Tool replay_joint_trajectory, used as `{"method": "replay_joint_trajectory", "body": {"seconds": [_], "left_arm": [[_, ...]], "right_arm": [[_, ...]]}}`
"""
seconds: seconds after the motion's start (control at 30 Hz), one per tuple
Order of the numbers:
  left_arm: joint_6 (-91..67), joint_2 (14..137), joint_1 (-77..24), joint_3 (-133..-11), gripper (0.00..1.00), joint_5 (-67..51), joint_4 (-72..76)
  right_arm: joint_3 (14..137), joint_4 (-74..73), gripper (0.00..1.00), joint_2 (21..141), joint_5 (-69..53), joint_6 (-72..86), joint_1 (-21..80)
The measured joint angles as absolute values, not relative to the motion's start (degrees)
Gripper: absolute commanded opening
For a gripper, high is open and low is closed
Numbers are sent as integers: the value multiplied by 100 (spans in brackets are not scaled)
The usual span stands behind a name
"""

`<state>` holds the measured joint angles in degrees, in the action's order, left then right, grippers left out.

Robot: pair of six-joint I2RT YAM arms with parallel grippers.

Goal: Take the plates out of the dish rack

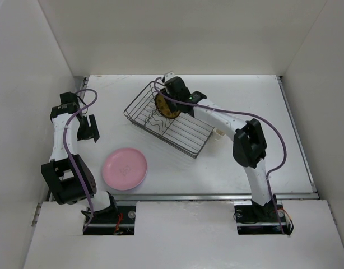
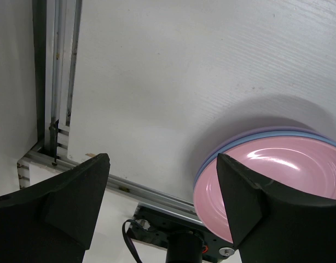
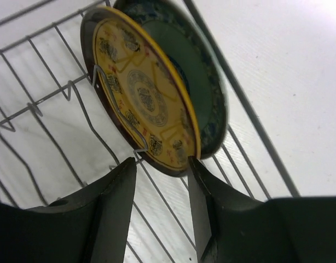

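Note:
The dark wire dish rack (image 1: 186, 140) stands mid-table, and its wires (image 3: 53, 142) fill the right wrist view. A patterned mustard-yellow plate (image 3: 143, 98) stands on edge in it, with a dark teal plate (image 3: 203, 82) close behind; the yellow plate also shows from above (image 1: 165, 105). My right gripper (image 3: 162, 167) is open at the yellow plate's lower rim, and its right finger tip (image 3: 196, 164) sits at the gap between the two plates. A stack with a pink plate (image 1: 125, 168) on top, blue and lavender rims beneath (image 2: 255, 136), lies near the left base. My left gripper (image 2: 162, 181) is open and empty, raised left of the stack.
The enclosure's white walls stand on the left, back and right sides. An aluminium rail (image 2: 53, 82) runs along the table's left and near edges. A small cream cup (image 1: 218, 133) shows at the rack's right end beside the right arm (image 1: 247, 143).

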<state>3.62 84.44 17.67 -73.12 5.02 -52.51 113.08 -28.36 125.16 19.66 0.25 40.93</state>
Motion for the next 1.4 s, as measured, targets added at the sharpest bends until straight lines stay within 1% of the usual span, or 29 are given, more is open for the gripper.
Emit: {"method": "replay_joint_trajectory", "body": {"seconds": [0.27,0.57,0.73,0.77,0.8,0.83,0.93,0.97,1.0,1.1,1.23,1.3,1.4], "left_arm": [[360,8444,1767,-7312,77,502,-5251],[360,8444,1767,-7312,77,523,-5251],[362,8444,1767,-7312,77,528,-5251],[360,8444,1767,-7312,77,528,-5253],[360,8444,1767,-7312,77,528,-5256],[362,8444,1767,-7312,77,530,-5256],[360,8444,1767,-7312,77,539,-5256],[360,8444,1767,-7312,77,541,-5256],[362,8444,1767,-7312,77,541,-5260],[360,8444,1767,-7312,77,543,-5295],[360,8444,1767,-7312,77,543,-5317],[360,8444,1767,-7312,77,543,-5323],[360,8444,1767,-7312,77,543,-5339]], "right_arm": [[11255,-2635,48,11810,1774,-56,4088],[11284,-2558,46,12184,1634,-95,4064],[11356,-2547,38,12567,1625,-156,3999],[11356,-2552,31,12619,1627,-174,3983],[11356,-2556,28,12652,1629,-198,3979],[11356,-2563,22,12676,1625,-200,3975],[11356,-2536,23,12669,1629,-242,3966],[11356,-2530,25,12658,1636,-257,3964],[11356,-2530,30,12645,1649,-283,3966],[11351,-2536,31,12580,1643,-329,3966],[11301,-2526,40,12317,1608,-344,3970],[11271,-2526,42,12143,1610,-346,3970],[11271,-2482,42,11952,1614,-342,3968]]}}
